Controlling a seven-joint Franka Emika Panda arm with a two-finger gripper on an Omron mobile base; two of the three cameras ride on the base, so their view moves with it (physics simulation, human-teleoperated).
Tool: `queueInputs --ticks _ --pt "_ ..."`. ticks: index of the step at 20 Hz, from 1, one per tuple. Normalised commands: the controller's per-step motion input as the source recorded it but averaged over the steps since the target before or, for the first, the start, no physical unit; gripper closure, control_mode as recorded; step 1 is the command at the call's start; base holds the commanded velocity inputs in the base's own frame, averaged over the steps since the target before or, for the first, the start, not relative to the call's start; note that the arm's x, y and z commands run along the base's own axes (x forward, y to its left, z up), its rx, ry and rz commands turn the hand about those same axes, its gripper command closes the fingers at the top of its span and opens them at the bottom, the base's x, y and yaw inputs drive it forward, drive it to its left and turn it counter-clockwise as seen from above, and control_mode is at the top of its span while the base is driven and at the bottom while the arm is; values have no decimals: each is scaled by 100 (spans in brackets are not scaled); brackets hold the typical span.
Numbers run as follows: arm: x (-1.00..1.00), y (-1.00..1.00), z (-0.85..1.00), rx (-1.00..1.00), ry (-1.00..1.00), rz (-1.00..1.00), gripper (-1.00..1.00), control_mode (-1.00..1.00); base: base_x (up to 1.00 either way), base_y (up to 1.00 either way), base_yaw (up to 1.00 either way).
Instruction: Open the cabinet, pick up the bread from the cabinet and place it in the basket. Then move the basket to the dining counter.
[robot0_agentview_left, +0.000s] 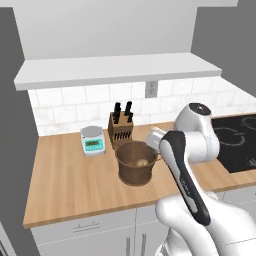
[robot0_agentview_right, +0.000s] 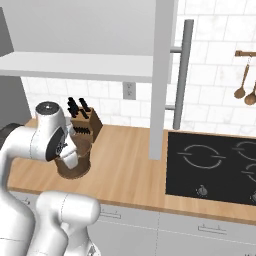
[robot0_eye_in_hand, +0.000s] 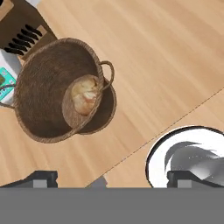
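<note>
The brown woven basket (robot0_agentview_left: 134, 165) (robot0_agentview_right: 75, 162) (robot0_eye_in_hand: 57, 89) stands on the wooden worktop in front of the knife block. The bread (robot0_eye_in_hand: 85, 96) (robot0_agentview_left: 142, 162), a small golden loaf, lies on its bottom. My gripper (robot0_eye_in_hand: 113, 177) (robot0_agentview_left: 155, 141) hovers open above the worktop, just right of the basket's rim, with nothing between its fingers. The light-grey cabinet (robot0_agentview_left: 115, 70) hangs above. Its right door (robot0_agentview_right: 162, 75) is swung out, with its bar handle (robot0_agentview_right: 182, 75) in sight. The dining counter is out of view.
A knife block (robot0_agentview_left: 121, 131) and a small kitchen scale (robot0_agentview_left: 93, 140) stand behind the basket. A black cooktop (robot0_agentview_right: 215, 165) is set into the worktop to the right. The open door juts out over the worktop. Wooden spoons (robot0_agentview_right: 244, 85) hang on the tiled wall.
</note>
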Motion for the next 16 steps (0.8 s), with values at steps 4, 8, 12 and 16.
queueInputs --ticks 4,8,12,16 --pt "36 0 -34 0 2 0 -100 -100 0 0 0" --pt "30 0 -44 0 -5 0 -100 -100 0 0 0" --pt "36 0 -38 0 6 0 -100 -100 0 0 0" --pt "26 6 -30 0 4 0 -100 -100 0 0 0"
